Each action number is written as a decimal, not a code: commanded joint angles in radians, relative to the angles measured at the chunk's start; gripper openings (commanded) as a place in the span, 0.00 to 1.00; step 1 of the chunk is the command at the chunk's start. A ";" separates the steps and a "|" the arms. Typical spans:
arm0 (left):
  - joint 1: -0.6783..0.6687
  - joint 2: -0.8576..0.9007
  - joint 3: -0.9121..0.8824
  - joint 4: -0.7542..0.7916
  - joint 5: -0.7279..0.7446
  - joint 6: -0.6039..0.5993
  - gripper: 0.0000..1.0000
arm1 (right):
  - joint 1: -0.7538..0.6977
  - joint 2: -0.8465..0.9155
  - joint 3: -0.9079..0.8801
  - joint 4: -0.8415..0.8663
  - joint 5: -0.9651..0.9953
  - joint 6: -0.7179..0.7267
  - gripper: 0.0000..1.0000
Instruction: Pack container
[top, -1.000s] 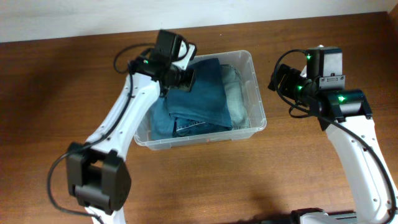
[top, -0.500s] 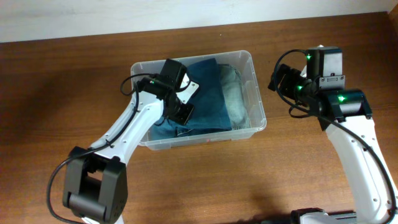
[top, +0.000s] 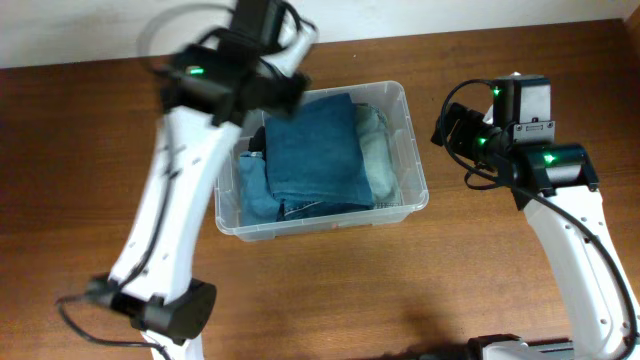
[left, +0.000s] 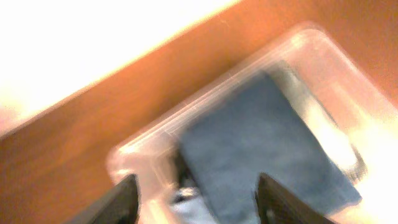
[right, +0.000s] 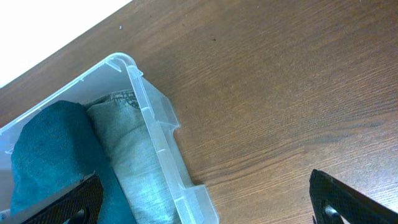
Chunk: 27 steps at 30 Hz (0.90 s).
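Note:
The container (top: 416, 150) is a clear plastic bin at the table's middle. It holds folded dark blue denim (top: 315, 150) and a pale grey-green folded garment (top: 378, 150) along its right wall. My left gripper (top: 283, 92) is raised high over the bin's back left corner, blurred, open and empty. In the left wrist view its fingers (left: 199, 205) frame the bin's rim (left: 149, 140) and the blue denim (left: 261, 143) far below. My right gripper (top: 446, 130) hovers right of the bin, open and empty. In the right wrist view its fingers (right: 211, 211) straddle the bin's wall (right: 155, 124).
The wooden table (top: 80, 150) stretches left, right and in front of the bin. A white wall (top: 100, 25) runs along the table's back edge, close behind the bin. A dark item (top: 256, 140) shows at the bin's left side, beside the denim.
My left gripper dipped onto the clothes in the bin half a second ago, then rose sharply up and back, empty. The clothes stayed in the bin. The right arm has not moved.

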 joint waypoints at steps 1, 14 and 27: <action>0.103 -0.018 0.240 -0.093 -0.168 -0.098 0.72 | -0.008 -0.008 0.018 0.003 0.014 -0.004 0.99; 0.407 -0.019 0.451 -0.303 -0.158 -0.159 0.99 | -0.008 -0.008 0.018 0.003 0.014 -0.004 0.98; 0.407 -0.019 0.451 -0.309 -0.158 -0.159 0.99 | -0.008 -0.251 0.016 -0.029 0.049 -0.051 0.99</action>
